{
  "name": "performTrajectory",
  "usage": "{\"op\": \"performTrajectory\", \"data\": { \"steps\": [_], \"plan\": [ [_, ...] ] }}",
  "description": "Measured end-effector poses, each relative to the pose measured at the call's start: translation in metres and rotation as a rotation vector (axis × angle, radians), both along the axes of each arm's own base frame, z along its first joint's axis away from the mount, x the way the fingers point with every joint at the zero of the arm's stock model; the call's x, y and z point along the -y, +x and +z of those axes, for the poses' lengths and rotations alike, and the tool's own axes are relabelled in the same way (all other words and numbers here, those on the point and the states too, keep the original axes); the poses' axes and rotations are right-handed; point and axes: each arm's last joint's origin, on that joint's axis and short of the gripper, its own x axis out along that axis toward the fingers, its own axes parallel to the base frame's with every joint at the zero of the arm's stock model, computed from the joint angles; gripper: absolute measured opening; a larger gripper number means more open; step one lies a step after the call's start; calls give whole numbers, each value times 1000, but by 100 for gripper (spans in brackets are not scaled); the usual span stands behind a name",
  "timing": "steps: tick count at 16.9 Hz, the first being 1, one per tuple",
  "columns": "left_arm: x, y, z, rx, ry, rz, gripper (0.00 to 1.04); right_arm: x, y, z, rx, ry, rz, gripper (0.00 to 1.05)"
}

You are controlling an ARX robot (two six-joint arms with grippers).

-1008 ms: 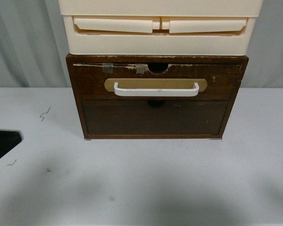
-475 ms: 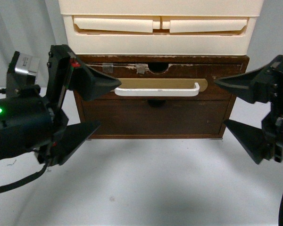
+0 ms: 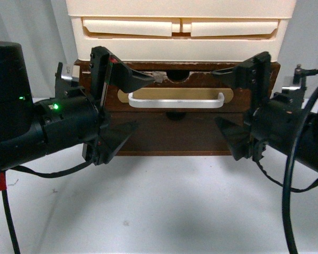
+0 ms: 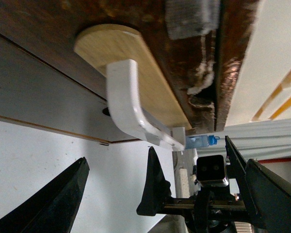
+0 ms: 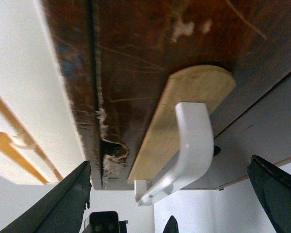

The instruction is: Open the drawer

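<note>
The dark brown wooden drawer (image 3: pixel 201 82) is shut, with a half-round notch (image 3: pixel 176 76) in its chipped top edge. Its white bar handle (image 3: pixel 175 101) sits on a tan oval plate (image 3: pixel 175 93). My left gripper (image 3: pixel 146 102) is open, with its jaws above and below the handle's left end and not touching it. My right gripper (image 3: pixel 215 96) is open in the same way at the handle's right end. The left wrist view shows the handle (image 4: pixel 126 107) ahead of the open left gripper (image 4: pixel 167 162). The right wrist view shows the handle (image 5: pixel 191 141) ahead of the open right gripper (image 5: pixel 169 162).
Cream plastic drawers (image 3: pixel 180 32) stand on top of the wooden cabinet. A plain dark brown handleless front (image 3: pixel 175 135) lies below the drawer. The cabinet stands on a white table (image 3: pixel 164 211). Grey curtains hang behind.
One second ago only the tip of my left gripper was in view. Both arms have come in from the sides and moved inward to the two ends of the handle, jaws open.
</note>
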Motion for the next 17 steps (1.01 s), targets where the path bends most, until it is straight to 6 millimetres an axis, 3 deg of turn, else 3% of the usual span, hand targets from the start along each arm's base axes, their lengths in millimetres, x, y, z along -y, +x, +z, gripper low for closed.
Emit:
{"op": "performTrajectory", "data": {
  "steps": [3,10,11,12,14,15,17],
  "plan": [
    [1,13,-12,-35,-4,2,98,-11,10,-10,-39,-2,-11,98],
    [10,32,-18,-47,0,-10,98,-16,22,-15,-59,-15,-27,98],
    [11,34,-19,-40,-2,-10,94,-17,23,-18,-70,-22,-27,95],
    [11,36,-19,-47,0,-8,85,-19,24,-18,-68,-27,-21,88],
    [13,41,-16,-37,-16,-2,30,-24,30,-10,-21,-30,-7,32],
    [11,41,-16,-52,-37,-4,19,-24,30,-11,-25,-29,7,21],
    [10,40,-16,-79,-83,-1,16,-25,29,-11,-62,37,3,16]
  ]
}}
